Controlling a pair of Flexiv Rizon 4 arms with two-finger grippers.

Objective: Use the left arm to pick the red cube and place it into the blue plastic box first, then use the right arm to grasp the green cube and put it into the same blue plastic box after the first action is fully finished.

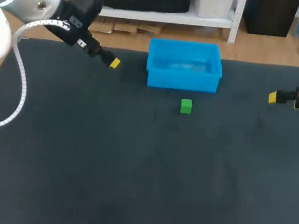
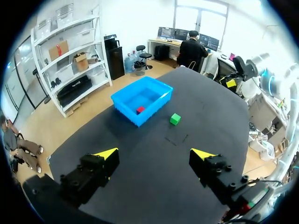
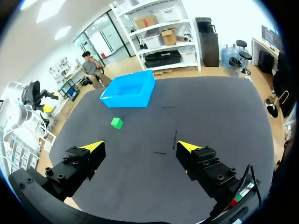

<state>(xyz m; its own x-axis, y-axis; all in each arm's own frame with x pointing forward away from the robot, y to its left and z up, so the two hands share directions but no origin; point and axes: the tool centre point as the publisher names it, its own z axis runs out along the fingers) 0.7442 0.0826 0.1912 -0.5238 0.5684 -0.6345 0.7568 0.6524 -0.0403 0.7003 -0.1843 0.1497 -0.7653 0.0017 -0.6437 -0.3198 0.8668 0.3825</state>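
With the small red cube [image 2: 140, 109] lying in the blue plastic box [image 1: 182, 82] and the left gripper [image 2: 155, 153] and right gripper [image 3: 140, 145] both hanging with fingers spread, the right is best centring squarely over the small green cube [image 1: 186, 106] sitting on the counter [image 1: 130, 170] near the box.

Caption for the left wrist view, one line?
Left tool open and empty; red cube inside the blue box, green cube lying just outside it.
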